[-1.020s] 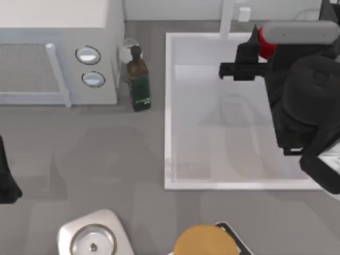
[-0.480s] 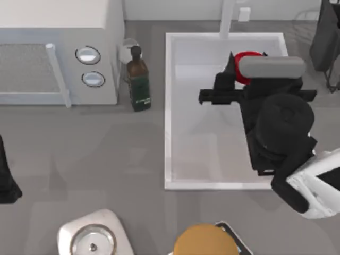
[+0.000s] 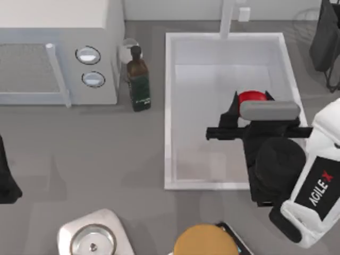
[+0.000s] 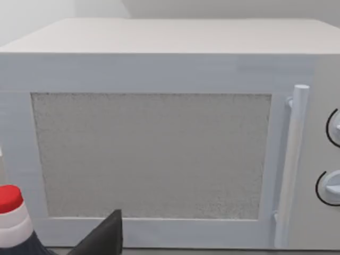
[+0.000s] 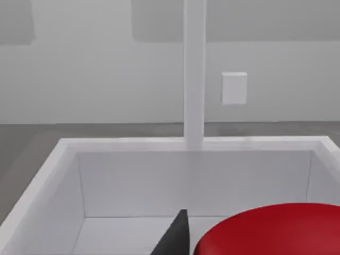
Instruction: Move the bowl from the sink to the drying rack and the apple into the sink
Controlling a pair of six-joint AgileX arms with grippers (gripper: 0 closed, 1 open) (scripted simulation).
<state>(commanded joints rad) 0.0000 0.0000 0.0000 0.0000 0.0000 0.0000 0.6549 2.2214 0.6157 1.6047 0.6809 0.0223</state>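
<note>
Apple [image 3: 251, 97] clamped in right gripper [image 3: 250, 101], held above sink [image 3: 169, 111], right of sink centre. Left arm parked left of sink; its grip state: cannot tell.

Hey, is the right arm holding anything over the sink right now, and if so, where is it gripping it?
The right gripper holds the red apple above the sink. Its fingers sit at the apple's sides, though the exact contact is hidden. The left arm is parked at the table's left edge.

Apple [image 3: 252, 98] glossy; sink [image 3: 170, 106] smooth matt white; bottle [image 3: 139, 79] dark glass.
</note>
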